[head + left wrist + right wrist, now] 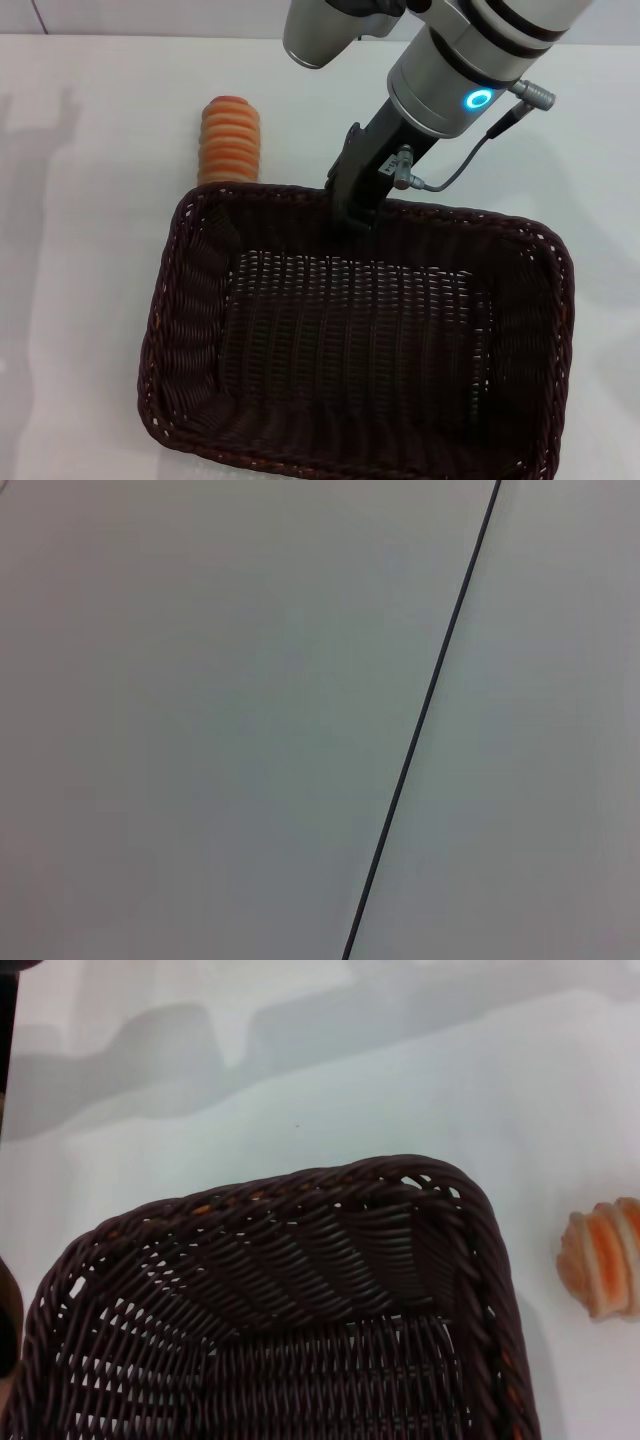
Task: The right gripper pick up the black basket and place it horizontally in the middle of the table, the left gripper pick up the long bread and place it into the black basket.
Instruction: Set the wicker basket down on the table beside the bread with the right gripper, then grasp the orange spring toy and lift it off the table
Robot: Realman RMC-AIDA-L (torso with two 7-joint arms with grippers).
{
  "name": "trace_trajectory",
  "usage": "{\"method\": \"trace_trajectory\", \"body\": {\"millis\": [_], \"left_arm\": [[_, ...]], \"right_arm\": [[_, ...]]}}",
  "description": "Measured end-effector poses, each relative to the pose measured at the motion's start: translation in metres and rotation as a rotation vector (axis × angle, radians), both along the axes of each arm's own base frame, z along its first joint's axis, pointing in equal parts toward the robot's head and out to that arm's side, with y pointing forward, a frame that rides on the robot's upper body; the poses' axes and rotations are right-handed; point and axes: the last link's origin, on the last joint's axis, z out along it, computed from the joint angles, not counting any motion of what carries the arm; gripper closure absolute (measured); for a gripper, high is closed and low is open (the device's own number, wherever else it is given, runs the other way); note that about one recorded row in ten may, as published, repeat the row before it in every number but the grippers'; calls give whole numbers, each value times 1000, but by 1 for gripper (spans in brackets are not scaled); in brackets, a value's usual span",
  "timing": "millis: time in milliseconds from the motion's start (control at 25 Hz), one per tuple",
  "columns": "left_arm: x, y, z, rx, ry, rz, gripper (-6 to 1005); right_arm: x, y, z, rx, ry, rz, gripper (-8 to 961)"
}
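Surface: the table (90,300), plain white and smooth, fills the head view; faint grey shadows fall across its far left part.

Head view, left to right. The long bread (231,138) lies on the table just beyond the far left corner of the black basket (190,330), orange and cream ridges crosswise, one end close to the rim; whether it touches cannot be told. The basket sits lengthwise across the view and is empty, its woven floor exposed. The right gripper (352,212) comes down from the upper right on the silver arm with the blue-lit ring and meets the far rim of the basket near its middle. Whether its fingers are clamped on the rim or loose cannot be told.

Left wrist view: only a pale flat surface crossed by one thin dark line. The left gripper is out of sight in every view.

Right wrist view: one basket end with two corners close up, braided rim and openwork side, with the end of the bread (603,1262) beside it, apart from the wicker here.
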Motion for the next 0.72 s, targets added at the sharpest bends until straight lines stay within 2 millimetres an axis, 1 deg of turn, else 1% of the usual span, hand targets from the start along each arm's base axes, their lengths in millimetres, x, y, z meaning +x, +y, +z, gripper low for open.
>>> {"method": "trace_trajectory", "body": {"millis": [80,240,400,480,600,720], "left_arm": [[0,0,0,0,0,0,137],[-1,-2,0,1,-6,0,137],[-2,-3,0,2,-8,1,137],[-2,-3,0,2,-9,1,137],[-2,-3,0,2,-10,1,137],[-1,-3,-2,-15,-25,-13,137]], "right_arm": [[0,1,0,6,-1,-1,605],[-2,11,5,87,-30,40,605],[-3,30,17,231,-73,109,605],[-3,37,25,285,-75,122,605],[3,40,36,345,-55,110,604],[17,43,51,450,0,98,604]]}}
